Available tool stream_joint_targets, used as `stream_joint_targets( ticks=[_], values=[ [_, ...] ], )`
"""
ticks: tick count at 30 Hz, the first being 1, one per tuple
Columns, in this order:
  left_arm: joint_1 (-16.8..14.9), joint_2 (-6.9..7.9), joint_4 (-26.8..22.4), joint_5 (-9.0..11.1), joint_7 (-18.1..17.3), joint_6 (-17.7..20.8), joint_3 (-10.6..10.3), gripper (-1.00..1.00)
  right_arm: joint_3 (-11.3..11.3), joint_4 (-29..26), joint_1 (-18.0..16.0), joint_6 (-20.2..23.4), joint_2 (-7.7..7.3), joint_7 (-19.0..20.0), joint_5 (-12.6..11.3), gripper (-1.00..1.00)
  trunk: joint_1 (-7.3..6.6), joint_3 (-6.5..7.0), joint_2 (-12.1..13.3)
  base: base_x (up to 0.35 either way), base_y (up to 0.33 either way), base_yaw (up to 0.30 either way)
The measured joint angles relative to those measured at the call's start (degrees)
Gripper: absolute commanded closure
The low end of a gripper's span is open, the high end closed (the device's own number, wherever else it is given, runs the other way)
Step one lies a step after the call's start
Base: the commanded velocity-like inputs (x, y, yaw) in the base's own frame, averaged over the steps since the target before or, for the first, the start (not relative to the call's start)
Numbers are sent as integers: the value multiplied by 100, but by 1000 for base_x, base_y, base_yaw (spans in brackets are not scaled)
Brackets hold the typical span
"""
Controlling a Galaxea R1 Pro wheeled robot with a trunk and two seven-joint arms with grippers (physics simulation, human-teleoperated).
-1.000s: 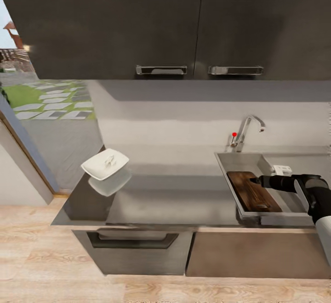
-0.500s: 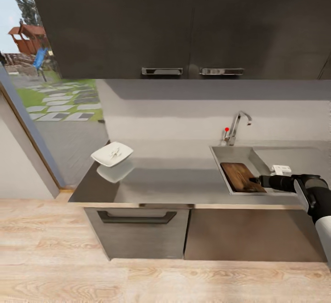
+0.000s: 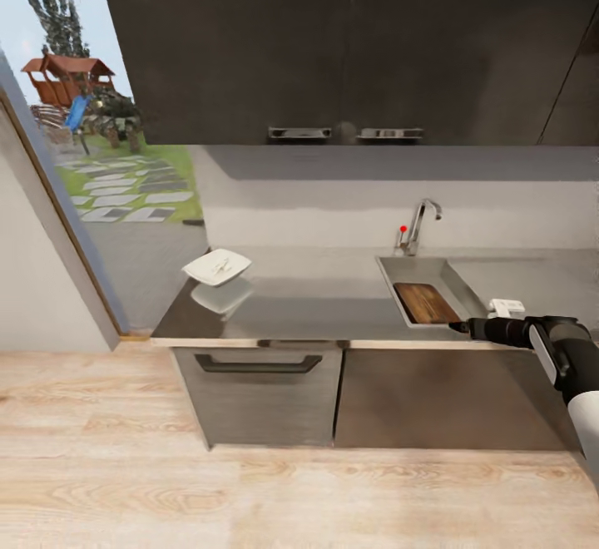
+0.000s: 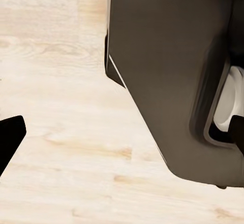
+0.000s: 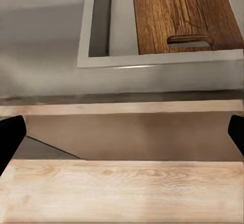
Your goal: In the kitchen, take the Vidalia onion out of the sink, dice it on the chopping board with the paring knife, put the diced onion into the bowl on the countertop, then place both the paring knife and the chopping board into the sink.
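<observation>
The chopping board point(image 3: 425, 302) lies inside the sink point(image 3: 460, 281), its handle slot toward me; the right wrist view shows the board point(image 5: 178, 10) behind the sink rim point(image 5: 152, 60). On the countertop point(image 3: 316, 308) far to the left sits the white bowl point(image 3: 216, 267) with small pale bits of diced onion in it. My right gripper point(image 3: 456, 327) hovers in front of the counter's front edge, open and empty point(image 5: 122, 137). My left gripper point(image 4: 122, 137) is open over the floor beside my own base. The Vidalia onion and the paring knife are out of view.
A chrome tap point(image 3: 418, 225) with a red knob stands behind the sink. Dark wall cabinets point(image 3: 349, 42) hang above, and a drawer point(image 3: 258, 383) and cabinet door sit below the counter. Wooden floor point(image 3: 249, 491) stretches between me and the counter. A glass opening point(image 3: 91, 141) is at the left.
The camera has pulled back from the counter, so everything looks smaller. My right gripper was over the board's near end and is now outside the sink, before the counter edge. The board stays in the sink.
</observation>
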Motion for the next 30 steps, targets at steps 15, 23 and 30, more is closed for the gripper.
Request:
stream_joint_targets(
  ticks=[15, 23, 30],
  values=[
    [-3, -13, -244, -8, -2, -9, 3, -100, 1, 68, 0, -10, 4, -10, 23, -100, -1, 136, -1, -170, 235, 0],
    [-7, -14, -446, -8, -11, -21, 4, -100, 1, 121, 0, -40, -1, -18, 25, -100, -3, 209, -1, -34, 25, 0],
    [-7, 8, -657, -15, -11, -21, 4, -100, 5, 473, 0, -310, 2, -25, 26, -100, -3, 272, -1, -1, 1, 0]
  ],
)
